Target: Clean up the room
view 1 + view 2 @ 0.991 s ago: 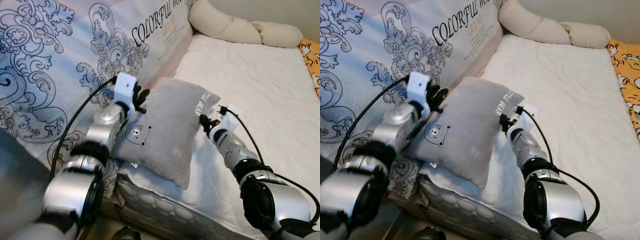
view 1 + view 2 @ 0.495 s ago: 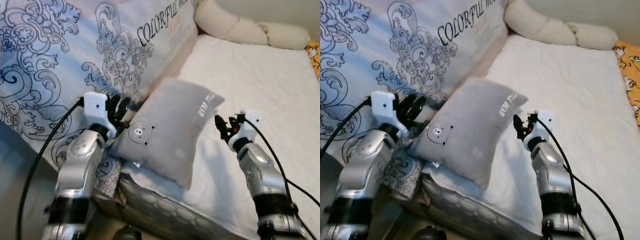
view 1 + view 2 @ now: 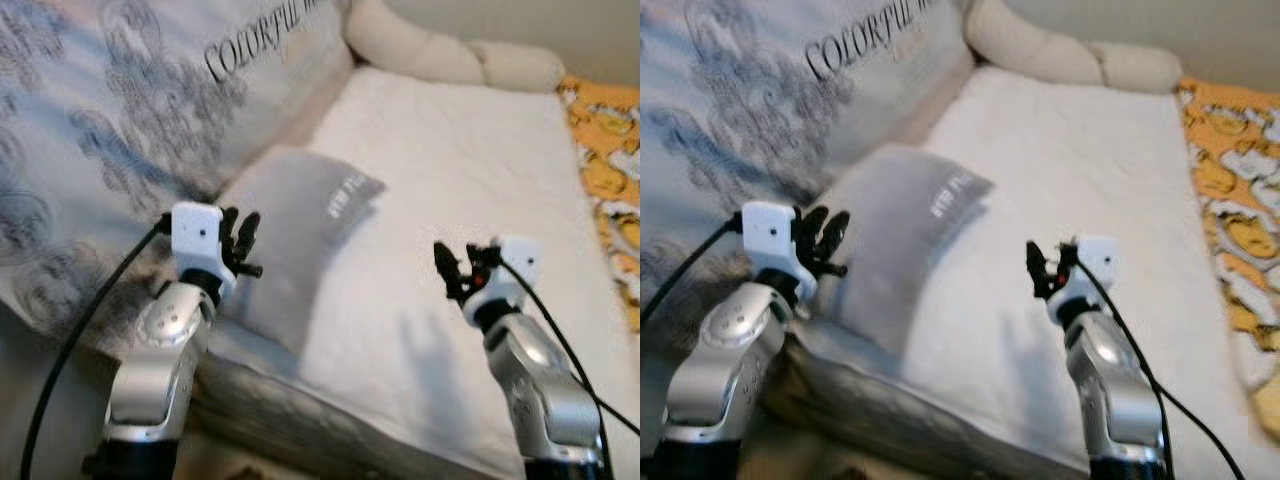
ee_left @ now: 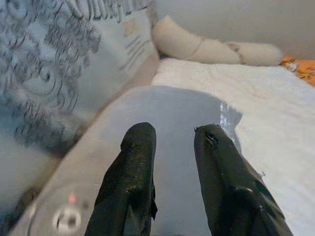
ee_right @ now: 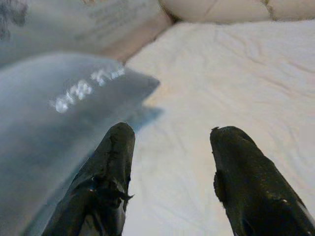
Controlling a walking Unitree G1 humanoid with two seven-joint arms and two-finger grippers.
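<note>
Grey pillow [image 3: 295, 235] lies on the bed's near left corner, its left side propped against the big printed cushion [image 3: 120, 120] that stands along the left side. The tilt comes from that lean — one edge rides up the cushion, the rest sags onto the white sheet [image 3: 450, 170]. It reads as set down for tidying, judging by how squarely it sits against the cushion.

Left gripper [image 3: 240, 243] hangs just beside the pillow's near left edge, fingers spread with a clear gap and nothing between them. In the left wrist view the two black fingers [image 4: 130, 182] point along the pillow's length without pressing it. Right gripper [image 3: 455, 272] floats over bare sheet, apart from the pillow's right edge, also spread and empty.

Materials: pillow is soft grey plush, rectangular and plump, with a line of white lettering near its far end — too blurred to read. The cushion is smooth pale fabric with grey-blue scrollwork and black lettering. The sheet is quilted, faintly rumpled. A cream bolster [image 3: 450, 60] in rounded segments runs along the head of the bed. An orange patterned cloth [image 3: 610, 170] borders the right side. Head views are somewhat blurred.
</note>
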